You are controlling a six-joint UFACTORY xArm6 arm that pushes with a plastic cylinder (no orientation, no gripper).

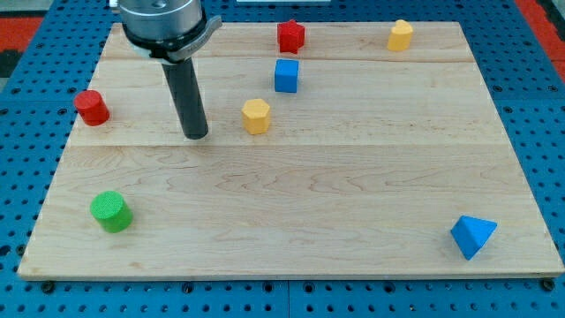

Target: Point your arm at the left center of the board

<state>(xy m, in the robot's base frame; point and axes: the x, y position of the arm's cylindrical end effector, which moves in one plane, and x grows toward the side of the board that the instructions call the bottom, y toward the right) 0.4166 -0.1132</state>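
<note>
My tip [196,135] rests on the wooden board [291,212] in its upper left part, below the arm's round head [164,22]. A red cylinder [91,107] stands to the tip's left, near the board's left edge. A yellow hexagonal block [256,116] sits just right of the tip. A green cylinder [111,211] stands at the lower left, well below the tip. The tip touches no block.
A blue cube [286,76] and a red block [290,36] sit at the top centre. A yellow block [401,34] is at the top right. A blue triangular block [472,236] lies at the bottom right. Blue pegboard [26,132] surrounds the board.
</note>
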